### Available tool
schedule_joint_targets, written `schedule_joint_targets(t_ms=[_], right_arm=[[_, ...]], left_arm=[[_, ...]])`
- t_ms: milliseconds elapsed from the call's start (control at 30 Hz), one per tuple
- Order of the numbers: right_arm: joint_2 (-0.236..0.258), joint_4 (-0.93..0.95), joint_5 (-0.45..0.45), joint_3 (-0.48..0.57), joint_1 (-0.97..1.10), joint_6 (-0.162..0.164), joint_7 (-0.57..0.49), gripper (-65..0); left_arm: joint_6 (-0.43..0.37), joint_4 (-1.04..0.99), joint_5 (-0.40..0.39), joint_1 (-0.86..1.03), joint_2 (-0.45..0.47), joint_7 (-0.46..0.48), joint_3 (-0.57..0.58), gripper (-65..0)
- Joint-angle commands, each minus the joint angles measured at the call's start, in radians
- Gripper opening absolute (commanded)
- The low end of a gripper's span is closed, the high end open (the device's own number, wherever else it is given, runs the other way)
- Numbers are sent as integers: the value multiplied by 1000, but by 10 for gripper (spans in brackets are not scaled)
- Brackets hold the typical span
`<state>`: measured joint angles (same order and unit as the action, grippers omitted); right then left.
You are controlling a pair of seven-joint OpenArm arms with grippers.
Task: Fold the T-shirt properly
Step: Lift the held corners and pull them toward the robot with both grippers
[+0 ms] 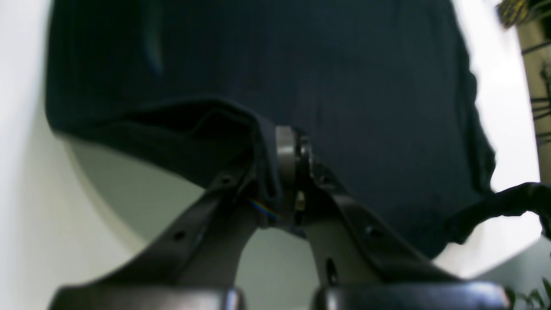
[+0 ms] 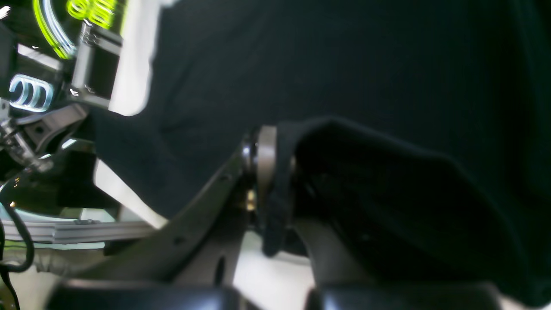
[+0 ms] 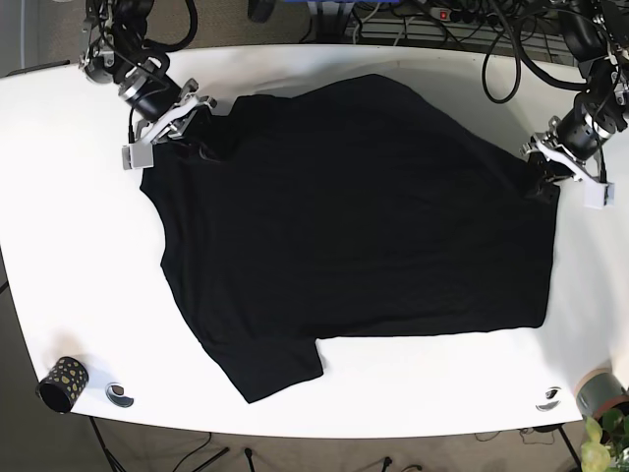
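Observation:
A black T-shirt [image 3: 354, 216] lies spread on the white table [image 3: 69, 246], one sleeve pointing to the front left. My left gripper [image 3: 543, 185] is at the shirt's right edge. In the left wrist view it [image 1: 286, 172] is shut on a raised fold of the shirt [image 1: 344, 86]. My right gripper [image 3: 200, 136] is at the shirt's far left corner. In the right wrist view it [image 2: 269, 181] is shut on a bunched edge of the shirt [image 2: 366, 64]. Both pinched edges are lifted a little off the table.
A black cup with yellow dots [image 3: 61, 383] and a small round object [image 3: 119, 394] sit at the front left corner. Another small round object [image 3: 548, 397] and a grey pot with a plant [image 3: 601, 398] are at the front right. Cables [image 3: 472, 25] run along the far edge.

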<state>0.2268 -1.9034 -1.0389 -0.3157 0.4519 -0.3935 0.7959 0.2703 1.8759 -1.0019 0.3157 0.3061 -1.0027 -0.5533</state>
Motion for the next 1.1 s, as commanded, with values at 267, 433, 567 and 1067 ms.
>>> schedule_joint_targets(t_ms=[267,433,567,1067], right_arm=[[72,238,-13,2,-239,-5,-10,-650],[79,364,-13,16,-365,-6,-10,-650],[85,466,-13,51,-459,-12,-10,-650],[84,733,-11,59,-661,-9,-10,-650]], left_arm=[[7,-241,-11,-184,26,14,-3,-650],[7,-345,-11,-250,41,14,14,-649],[7,-401,12,-300,44,15,37,-649],[8,-559,239,-465,43,18,68,-647]])
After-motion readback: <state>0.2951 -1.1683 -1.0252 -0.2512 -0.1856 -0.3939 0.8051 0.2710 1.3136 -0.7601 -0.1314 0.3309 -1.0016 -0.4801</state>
